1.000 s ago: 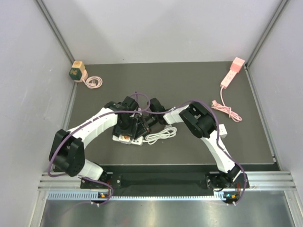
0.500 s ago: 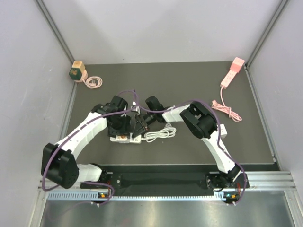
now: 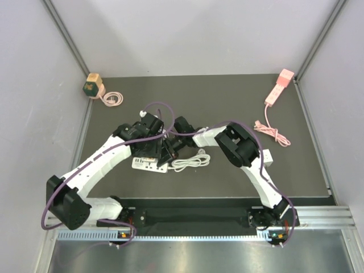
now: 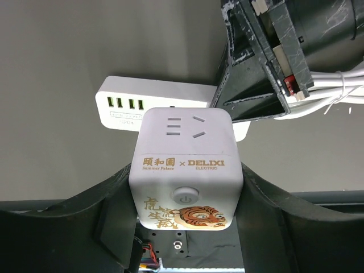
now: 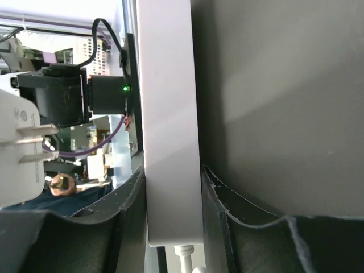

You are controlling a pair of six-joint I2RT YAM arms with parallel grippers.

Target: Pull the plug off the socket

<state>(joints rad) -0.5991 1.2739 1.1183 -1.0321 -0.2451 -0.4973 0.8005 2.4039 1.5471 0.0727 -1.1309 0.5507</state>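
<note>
Plug cube (image 4: 185,170), white with a tiger on it, sits in the left claw (image 4: 186,190). The jaws stand wide and squeeze its two sides. It hangs just above the white socket strip (image 4: 128,102), near the middle of the surface (image 3: 227,102), a bit to the left. Its metal pins (image 5: 31,142) are bare, so the pulling step looks done. The right claw (image 5: 173,187) is closed partway on the strip's edge and holds it. Next, the plug likely needs setting down on a bare spot. A pink strip (image 3: 278,88) lies in the far right corner.
</note>
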